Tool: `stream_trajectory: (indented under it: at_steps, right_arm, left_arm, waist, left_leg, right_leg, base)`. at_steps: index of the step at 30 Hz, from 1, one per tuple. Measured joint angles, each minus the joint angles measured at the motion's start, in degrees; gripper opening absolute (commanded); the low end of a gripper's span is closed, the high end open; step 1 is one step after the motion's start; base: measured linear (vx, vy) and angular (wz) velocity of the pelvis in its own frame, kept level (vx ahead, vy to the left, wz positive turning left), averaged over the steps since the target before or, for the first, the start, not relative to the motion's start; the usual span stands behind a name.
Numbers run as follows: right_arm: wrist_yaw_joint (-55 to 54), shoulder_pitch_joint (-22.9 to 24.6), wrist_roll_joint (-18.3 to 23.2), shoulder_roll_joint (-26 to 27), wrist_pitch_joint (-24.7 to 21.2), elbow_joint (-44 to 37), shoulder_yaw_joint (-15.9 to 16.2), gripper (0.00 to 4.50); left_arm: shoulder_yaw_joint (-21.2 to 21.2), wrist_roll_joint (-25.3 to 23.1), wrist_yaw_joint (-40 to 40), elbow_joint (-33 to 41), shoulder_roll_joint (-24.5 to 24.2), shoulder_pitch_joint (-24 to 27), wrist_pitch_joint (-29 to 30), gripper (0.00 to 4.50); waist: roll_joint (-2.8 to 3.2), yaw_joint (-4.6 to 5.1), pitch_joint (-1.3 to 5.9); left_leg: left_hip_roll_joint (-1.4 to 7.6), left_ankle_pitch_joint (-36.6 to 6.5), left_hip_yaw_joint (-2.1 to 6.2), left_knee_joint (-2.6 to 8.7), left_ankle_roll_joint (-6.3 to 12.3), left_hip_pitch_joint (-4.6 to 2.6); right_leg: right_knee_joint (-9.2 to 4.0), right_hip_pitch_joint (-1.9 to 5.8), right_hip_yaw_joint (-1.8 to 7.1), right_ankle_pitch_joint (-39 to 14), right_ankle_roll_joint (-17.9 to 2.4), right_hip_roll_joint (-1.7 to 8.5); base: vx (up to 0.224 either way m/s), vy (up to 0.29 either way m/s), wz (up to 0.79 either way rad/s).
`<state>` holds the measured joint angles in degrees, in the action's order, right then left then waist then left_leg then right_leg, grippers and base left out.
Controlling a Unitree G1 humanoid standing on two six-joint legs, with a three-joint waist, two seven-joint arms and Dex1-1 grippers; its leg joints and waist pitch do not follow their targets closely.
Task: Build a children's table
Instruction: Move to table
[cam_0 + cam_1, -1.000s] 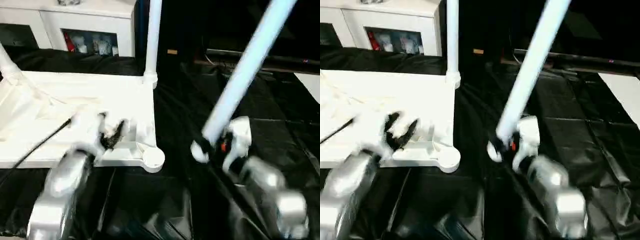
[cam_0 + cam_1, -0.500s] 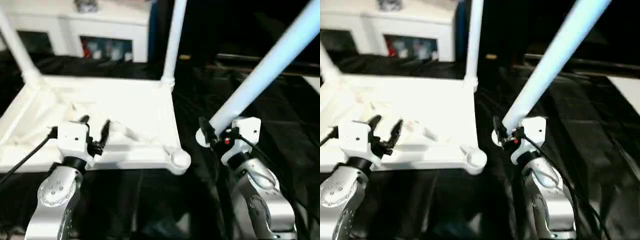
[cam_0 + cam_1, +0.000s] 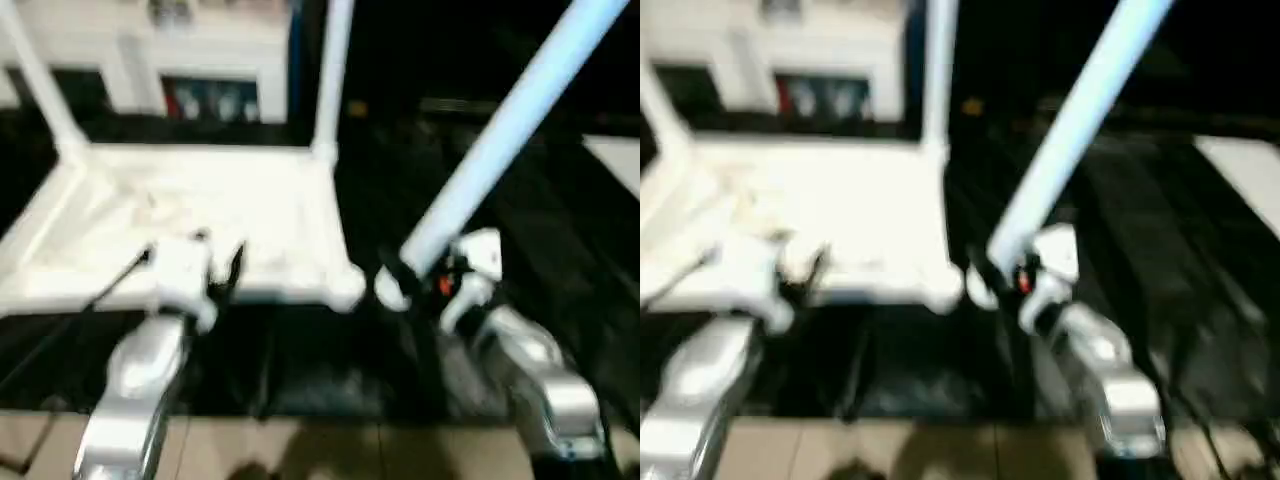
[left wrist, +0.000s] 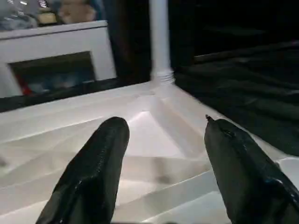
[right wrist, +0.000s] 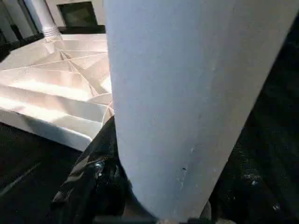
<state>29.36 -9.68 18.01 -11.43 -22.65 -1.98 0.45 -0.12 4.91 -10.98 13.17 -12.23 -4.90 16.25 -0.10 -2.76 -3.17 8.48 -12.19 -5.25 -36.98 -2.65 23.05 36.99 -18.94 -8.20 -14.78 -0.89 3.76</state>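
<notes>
Because the white ribbed plastic rectangular tabletop (image 3: 190, 210) lay underside-up on the black-draped desk (image 3: 570, 230), its round corner sockets faced upward, ready to take legs from above. Two long white cylindrical tube legs were seated: one upright in the far corner socket toward the robot's right (image 3: 333, 75), one in the far corner toward its left (image 3: 38, 85). A third white tube leg (image 3: 500, 135) was clamped in the right hand (image 3: 415, 275), whose black fingers closed around its lower end, as the right wrist view showed close up. The leg slanted up and away to the right, its foot just beside the empty near corner socket (image 3: 345, 285); that tilt probably suited carrying it across before standing it upright over the hole. The left hand (image 4: 163, 154) hovered over the ribbed underside near the front edge with its two black fingers (image 4: 100, 158) spread apart and gripping nothing, likely placed to steady the top.

By count: one tabletop, three legs in sight, two fitted, one held. A white cabinet with glass doors (image 3: 180, 60) stood behind.
</notes>
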Motion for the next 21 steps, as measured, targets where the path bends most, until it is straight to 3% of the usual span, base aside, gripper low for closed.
stream_trajectory:
  at_steps: [3,4,6,7,8,9,10,11,12,13,14,15,16,17,19,20,21]
  right_arm:
    - [-0.26,-1.74,-1.04,-0.87,0.36,-0.03,0.05,1.90]
    - [-0.37,-1.68,-1.79,-1.03,0.58,-0.04,0.27,1.90]
    - [-0.54,-1.52,-3.10,-1.14,0.87,0.02,1.54,1.90]
    - [-0.52,-1.52,-3.50,-1.01,1.08,0.02,2.33,1.90]
    - [-0.47,-1.53,-4.03,-0.61,1.38,0.02,3.30,1.90]
    - [-0.52,-1.56,-4.19,0.38,1.62,0.07,4.50,1.90]
    - [-0.58,-1.57,-4.17,1.31,1.62,0.22,5.18,1.90]
    - [-0.71,-1.75,-4.00,2.07,1.56,0.25,5.62,1.90]
    - [-0.82,-2.24,-3.87,2.22,1.52,0.25,5.60,1.90]
    - [-0.88,-2.64,-3.81,2.07,1.51,0.26,5.41,1.90]
    - [-0.83,-2.99,-3.78,1.53,1.51,0.29,5.12,1.90]
    - [-0.83,-3.00,-3.80,1.01,1.52,0.37,4.54,1.90]
    - [-0.85,-2.83,-3.82,0.60,1.51,0.66,3.92,1.90]
    - [-0.89,-2.16,-3.83,0.40,1.49,1.14,3.22,1.90]
    - [-1.20,-1.98,-3.93,0.14,1.49,1.16,2.72,1.90]
    - [-1.39,-2.00,-3.90,0.11,1.41,1.23,2.18,1.90]
    - [-1.39,-2.01,-3.84,0.30,1.20,1.44,2.09,1.90]
  left_arm:
    - [0.07,-0.07,1.07,0.01,1.35,0.02,0.43,2.99]
    - [-0.04,-0.47,1.68,0.01,1.48,-0.01,0.51,2.99]
    - [-0.27,-1.58,2.76,-0.03,1.54,-0.10,0.64,2.99]
    - [-0.21,-1.80,3.14,-0.10,1.54,-0.13,0.65,2.99]
    - [-0.06,-1.93,3.38,-0.30,1.50,-0.21,0.66,2.99]
    - [0.34,-2.18,3.73,-0.80,1.30,-0.21,0.68,2.99]
    - [0.74,-2.31,3.82,-1.28,1.04,-0.19,0.76,2.99]
    - [1.46,-2.26,3.85,-1.51,0.94,-0.21,0.78,2.99]
    - [2.12,-2.24,3.93,-1.53,0.94,-0.20,0.79,2.99]
    - [2.96,-2.16,4.26,-1.55,1.05,-0.16,0.83,2.99]
    - [3.82,-2.09,4.71,-1.55,1.36,0.01,1.02,2.99]
    - [3.87,-2.08,5.04,-1.54,1.88,0.05,1.11,2.99]
    - [3.49,-2.07,5.00,-1.58,1.91,0.06,1.32,2.99]
    - [2.30,-2.08,4.82,-1.65,1.87,0.08,1.51,2.99]
    - [1.82,-1.91,4.16,-1.67,1.62,-0.37,1.46,2.99]
    - [1.62,-1.59,3.28,-2.57,1.16,-1.41,1.37,2.99]
    - [1.54,-1.31,2.43,-3.86,0.66,-2.30,1.38,2.99]
  waist:
    - [-0.56,0.81,-0.04]
    - [-0.76,0.83,-0.10]
    - [-0.66,0.85,-0.09]
    - [-0.54,0.94,-0.02]
    - [-0.29,1.00,-0.01]
    - [0.05,1.21,-0.16]
    - [0.29,1.24,-0.41]
    - [-0.28,1.05,-0.32]
    - [-0.78,0.66,-0.20]
    - [-1.19,0.40,-0.09]
    - [-2.13,0.04,0.28]
    - [-2.27,-0.74,0.30]
    - [-2.64,-1.96,0.19]
    - [-3.30,-2.73,0.25]
    - [-2.92,-3.29,0.39]
    - [-2.38,-3.44,0.33]
    - [-2.40,-3.45,0.30]
  left_leg:
    - [0.05,0.03,-0.57,0.65,-0.07,-0.25]
    - [-0.13,0.04,-0.39,0.93,-0.08,-0.20]
    - [-0.35,0.07,0.87,1.24,-0.07,0.54]
    - [-0.54,0.36,1.80,1.32,-0.05,1.15]
    - [-0.65,1.29,2.95,1.54,-0.27,1.26]
    - [-1.26,2.99,5.15,1.62,-0.46,1.33]
    - [-2.14,3.11,7.29,1.77,-0.67,1.22]
    - [-3.08,3.43,8.95,2.24,-1.34,1.03]
    - [-2.85,3.72,8.68,2.58,-1.83,0.95]
    - [-2.55,3.85,8.31,2.86,-2.02,0.96]
    - [-2.26,3.81,7.89,3.70,-1.92,0.81]
    - [-2.01,2.90,6.61,3.64,-0.40,1.00]
    - [-1.47,1.90,4.23,1.48,1.76,1.53]
    - [-1.64,1.75,1.92,-0.16,2.02,1.13]
    - [-1.91,1.77,0.25,0.84,1.97,-0.63]
    - [-1.72,0.97,0.27,1.97,0.79,-1.21]
    - [-1.01,1.15,0.10,2.05,0.54,-1.00]
  right_leg:
    - [-0.08,-0.12,0.26,0.25,-0.17,0.07]
    - [-0.16,0.00,-0.20,0.25,-0.17,0.35]
    - [-0.79,0.17,-2.45,0.30,-0.25,1.08]
    - [-1.08,0.28,-3.61,0.33,-0.31,1.24]
    - [-1.06,0.36,-4.18,0.35,-0.41,1.02]
    - [-0.70,0.61,-3.50,-0.06,-0.84,-0.26]
    - [0.59,0.62,-1.87,-1.12,-2.49,-1.38]
    - [2.71,0.03,1.42,-2.96,-5.14,-2.65]
    - [4.07,-0.31,2.92,-3.95,-5.37,-2.86]
    - [4.44,-0.64,3.90,-4.41,-4.02,-2.89]
    - [4.35,-0.85,4.15,-4.31,-2.68,-3.03]
    - [3.95,-0.84,4.10,-3.95,-2.96,-3.17]
    - [3.71,-0.83,4.21,-3.64,-3.05,-3.19]
    - [3.35,-0.83,4.46,-3.13,-2.52,-3.20]
    - [2.40,-0.98,4.11,-2.65,-2.26,-4.01]
    - [1.71,-1.02,3.34,-2.17,-2.25,-4.62]
    - [1.23,-0.99,2.80,-1.85,-2.21,-4.86]
  base:
    - [-0.048,0.001,-0.10]
    - [-0.058,-0.047,0.05]
    - [-0.006,-0.020,0.13]
    - [0.000,0.000,0.00]
    - [0.025,-0.058,0.41]
    - [0.038,-0.078,0.48]
    - [0.038,-0.078,0.48]
    - [0.029,-0.131,0.53]
    - [0.029,-0.212,0.48]
    - [0.029,-0.212,0.48]
    - [0.016,-0.261,0.33]
    - [0.039,-0.240,0.12]
    - [0.039,-0.240,0.12]
    - [0.020,-0.204,-0.03]
    - [-0.018,-0.165,-0.01]
    - [-0.018,-0.096,0.05]
    - [-0.036,-0.058,0.13]
